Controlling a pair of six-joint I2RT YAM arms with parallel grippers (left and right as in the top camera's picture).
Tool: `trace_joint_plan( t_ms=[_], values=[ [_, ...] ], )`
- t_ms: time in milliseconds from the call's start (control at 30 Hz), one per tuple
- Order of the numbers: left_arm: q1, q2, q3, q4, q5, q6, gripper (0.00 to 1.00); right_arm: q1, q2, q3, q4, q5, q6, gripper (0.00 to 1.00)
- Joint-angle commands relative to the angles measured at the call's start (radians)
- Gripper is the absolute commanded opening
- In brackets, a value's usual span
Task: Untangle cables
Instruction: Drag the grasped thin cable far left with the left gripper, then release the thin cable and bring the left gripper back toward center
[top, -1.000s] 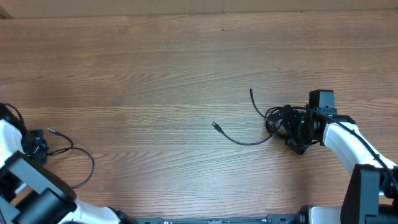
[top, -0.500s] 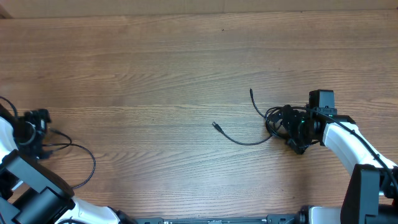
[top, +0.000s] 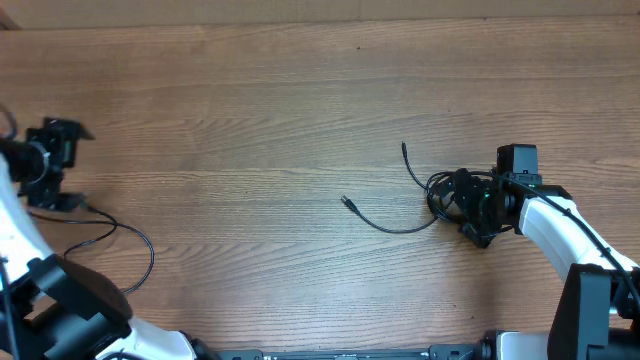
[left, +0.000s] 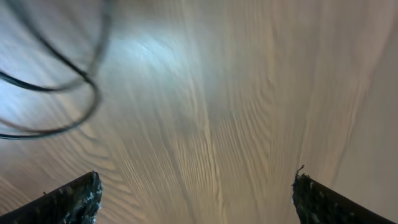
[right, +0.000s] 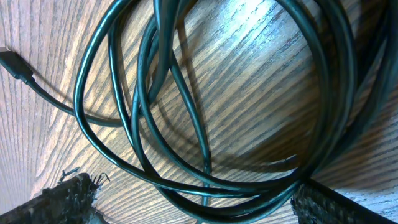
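At nine o'clock the left gripper (top: 66, 165) hovers spread and empty; at three o'clock the right gripper (top: 462, 205) stands spread over coiled cables (right: 217, 185).

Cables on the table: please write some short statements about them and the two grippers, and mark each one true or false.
1. The left gripper holds a cable. False: its jaws are open and empty.
2. The right gripper is open above a coil. True.
3. One cable lies alone at the left of the table. True.
4. All plug tips are hidden inside the coil. False: two tips lie out to its left.
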Motion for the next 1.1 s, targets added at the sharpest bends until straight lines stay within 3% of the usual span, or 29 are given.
trace_joint_plan(
  t_ms=[0, 133, 267, 400, 667, 900, 1067],
  values=[
    [-0.099, -0.068, 0.024, -0.011, 0.044, 0.131, 0.98, 0.008, 0.040, -0.034, 0.004, 0.018, -0.008, 1.00],
    [-0.222, -0.082, 0.024, -0.039, 0.044, 0.214, 0.97, 0.008, 0.040, -0.034, 0.060, 0.227, -0.008, 1.00],
    [-0.321, -0.087, 0.024, -0.068, 0.044, 0.343, 0.93, 0.008, 0.040, -0.034, 0.094, 0.251, -0.008, 1.00],
    [-0.362, -0.104, 0.024, -0.082, 0.045, 0.381, 0.93, 0.008, 0.040, -0.034, 0.093, 0.251, -0.008, 1.00],
    [-0.369, -0.271, -0.004, -0.137, 0.045, 0.497, 0.94, 0.008, 0.040, -0.034, 0.049, -0.042, -0.009, 1.00],
    [-0.369, -0.605, -0.283, -0.002, 0.053, 0.517, 0.96, 0.008, 0.038, -0.028, 0.027, -0.087, -0.161, 1.00],
    [-0.369, -0.761, -0.551, 0.127, 0.137, 0.521, 1.00, 0.010, 0.016, 0.034, -0.119, -0.087, -0.212, 0.99]
  ],
)
